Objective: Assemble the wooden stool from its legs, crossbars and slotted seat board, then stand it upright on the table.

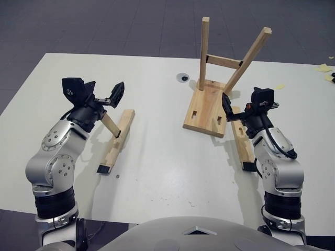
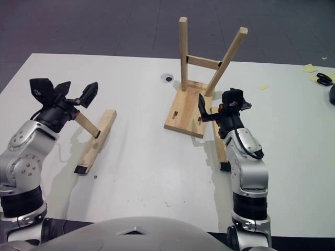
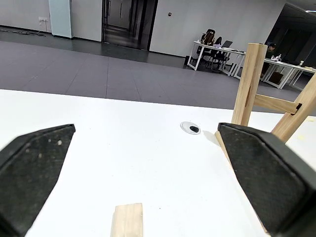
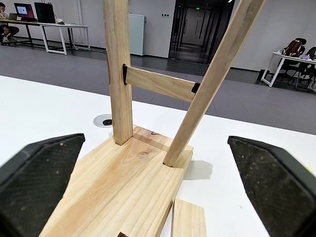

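Note:
The slotted seat board (image 1: 205,111) lies flat at the table's far middle. Two legs (image 1: 204,52) stand up from it, joined by a crossbar (image 1: 224,62). On the left lies a third leg (image 1: 118,138) with a short crossbar (image 1: 110,124) sticking up out of it. My left gripper (image 1: 97,93) hangs open just above that crossbar's end (image 3: 127,219), not touching it. A fourth leg (image 1: 242,145) lies on the table to the right of the board. Over it, my right gripper (image 1: 246,102) stands open, facing the board (image 4: 123,182) and its upright legs (image 4: 117,74).
A round cable hole (image 1: 183,77) sits in the white table (image 1: 157,172) behind the seat board. Yellow notes (image 1: 324,68) and scissors (image 2: 324,78) lie at the far right edge. The table's near middle is bare.

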You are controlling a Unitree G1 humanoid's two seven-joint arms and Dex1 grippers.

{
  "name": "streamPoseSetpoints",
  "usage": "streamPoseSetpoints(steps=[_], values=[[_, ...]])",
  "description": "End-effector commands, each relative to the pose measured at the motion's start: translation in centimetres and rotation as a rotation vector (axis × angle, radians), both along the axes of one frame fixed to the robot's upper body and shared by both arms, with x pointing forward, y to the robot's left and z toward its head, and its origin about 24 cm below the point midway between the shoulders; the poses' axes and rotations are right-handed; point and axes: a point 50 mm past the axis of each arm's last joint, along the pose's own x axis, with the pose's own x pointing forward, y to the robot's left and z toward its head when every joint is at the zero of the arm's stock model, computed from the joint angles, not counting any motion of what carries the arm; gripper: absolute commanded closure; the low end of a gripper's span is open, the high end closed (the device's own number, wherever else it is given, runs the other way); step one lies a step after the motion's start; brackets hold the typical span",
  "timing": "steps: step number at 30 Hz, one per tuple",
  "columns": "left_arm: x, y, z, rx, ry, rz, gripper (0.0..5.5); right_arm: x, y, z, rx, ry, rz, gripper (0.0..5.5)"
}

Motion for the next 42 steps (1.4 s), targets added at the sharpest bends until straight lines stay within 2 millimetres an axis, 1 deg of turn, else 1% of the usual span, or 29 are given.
streamPoseSetpoints(steps=[1,3,6,9,12,15,16,17,18,19,21,23,24,25,27,32,34,37,42], values=[[-0.2,-0.3,-2.6,-0.001,0.115,-0.011,0.12,0.1,-0.1,0.4,-0.008,-0.013,-0.001,0.10],[0.2,-0.2,-1.6,-0.005,0.072,-0.006,0.12,0.1,-0.1,0.4,-0.008,-0.012,0.000,0.10],[0.9,0.0,0.5,-0.009,-0.006,-0.002,0.12,0.1,0.1,0.4,-0.004,-0.012,0.003,0.10],[1.7,0.1,4.0,-0.011,-0.129,0.002,0.12,0.1,0.2,0.4,-0.001,-0.015,0.006,0.10],[2.0,0.0,7.0,-0.009,-0.235,-0.006,0.12,0.2,0.1,0.5,-0.001,-0.018,0.005,0.10],[2.1,-0.1,9.0,-0.011,-0.297,-0.008,0.12,0.2,0.1,0.5,-0.003,-0.021,0.003,0.10],[2.0,-0.2,9.2,-0.011,-0.300,-0.013,0.12,0.2,0.1,0.5,-0.003,-0.021,0.003,0.10],[2.0,-0.3,8.9,-0.007,-0.288,-0.017,0.12,0.2,0.1,0.5,-0.002,-0.021,0.004,0.10],[2.0,-0.3,8.0,-0.004,-0.254,-0.014,0.12,0.2,0.1,0.5,-0.002,-0.020,0.005,0.10],[2.0,-0.3,6.4,0.004,-0.189,-0.012,0.12,0.2,0.2,0.4,-0.002,-0.017,0.006,0.10],[1.4,-0.4,2.6,0.043,-0.031,-0.008,0.12,0.2,0.2,0.2,-0.006,-0.011,0.007,0.10],[0.4,-0.6,-1.5,0.066,0.124,-0.018,0.12,0.2,-0.2,0.1,-0.009,-0.006,-0.006,0.10],[-0.1,-0.8,-3.1,0.066,0.183,-0.028,0.12,0.2,-0.4,0.1,-0.012,-0.005,-0.010,0.10],[-0.6,-0.8,-4.3,0.062,0.221,-0.021,0.12,0.2,-0.5,0.2,-0.013,-0.007,-0.013,0.10],[-1.1,-0.6,-5.2,0.044,0.240,-0.005,0.12,0.3,-0.6,0.4,-0.017,-0.011,-0.010,0.10],[-0.7,-0.5,-4.3,0.025,0.188,0.000,0.12,0.3,-0.5,0.3,-0.016,-0.009,-0.005,0.10],[-0.4,-0.6,-3.5,0.020,0.152,0.002,0.12,0.2,-0.3,0.2,-0.012,-0.008,-0.002,0.10],[0.6,-0.5,-0.8,0.014,0.039,0.008,0.12,0.2,-0.2,0.2,-0.008,-0.008,-0.002,0.10],[1.7,-0.3,4.8,-0.005,-0.168,0.010,0.12,0.2,-0.2,0.2,-0.008,-0.011,0.000,0.10]])
